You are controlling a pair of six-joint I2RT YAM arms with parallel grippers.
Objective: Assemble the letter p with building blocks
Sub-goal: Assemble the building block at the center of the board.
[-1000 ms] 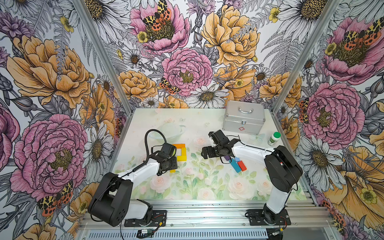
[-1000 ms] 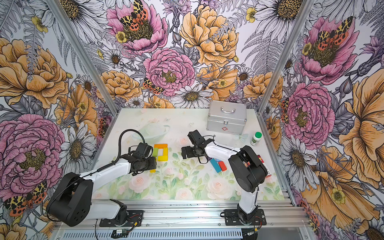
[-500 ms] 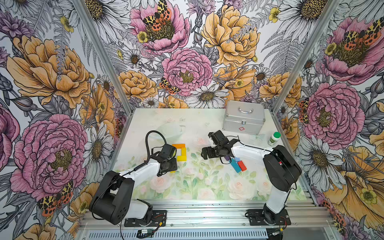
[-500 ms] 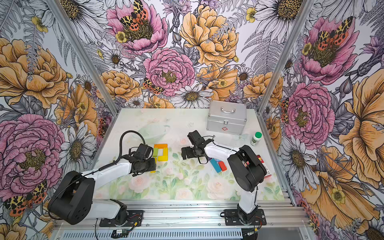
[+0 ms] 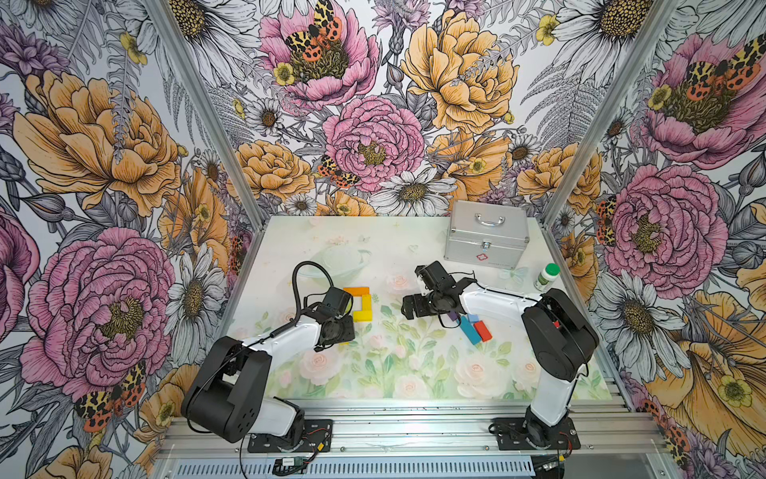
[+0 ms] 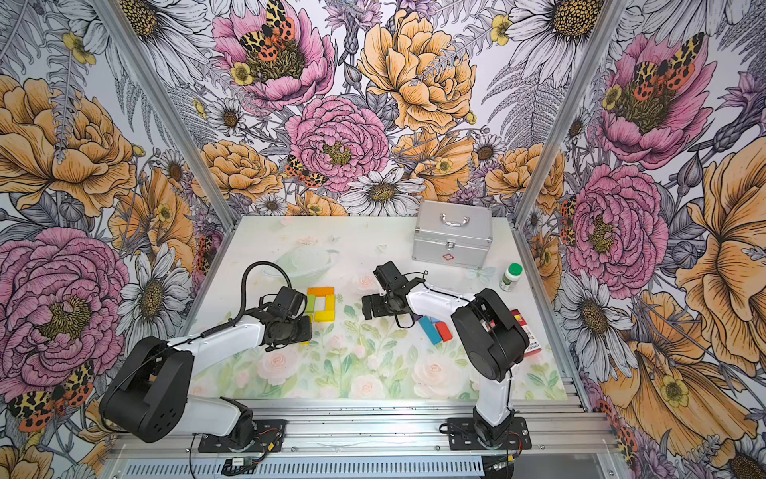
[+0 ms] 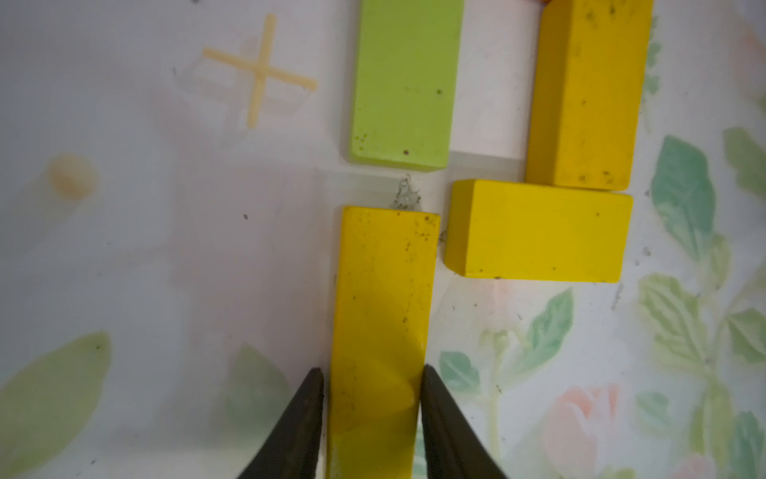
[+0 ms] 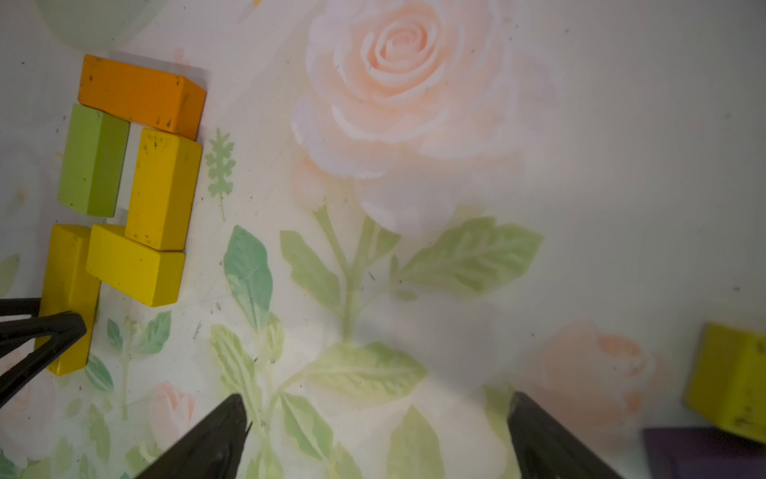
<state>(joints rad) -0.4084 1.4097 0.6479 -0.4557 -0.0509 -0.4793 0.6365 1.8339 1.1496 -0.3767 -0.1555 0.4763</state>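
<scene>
Building blocks form a ring on the mat: an orange block [image 8: 141, 95], a green block [image 7: 404, 83], an upright yellow block [image 7: 584, 91] and a crosswise yellow block [image 7: 539, 232]. A long yellow block [image 7: 383, 315] lies flat below the green one, a small gap apart. My left gripper [image 7: 371, 369] is shut on its near end, with the fingers against both long sides. In both top views the left wrist [image 5: 335, 323] hides this grip. My right gripper [image 8: 377, 408] hangs open over bare mat, right of the ring. Blue [image 5: 470, 331], red [image 5: 483, 330] and purple [image 5: 454, 317] blocks lie by the right arm.
A silver case [image 5: 487, 238] stands at the back right, with a green-capped bottle [image 5: 547, 277] in front of it near the right wall. A red-and-white carton [image 6: 526, 336] lies behind the right arm's elbow. Another yellow block [image 8: 729, 381] rests on the purple one.
My left gripper's jaws have narrowed onto the long yellow block. Both arms have stayed almost where they were, and the right gripper remains wide open.
</scene>
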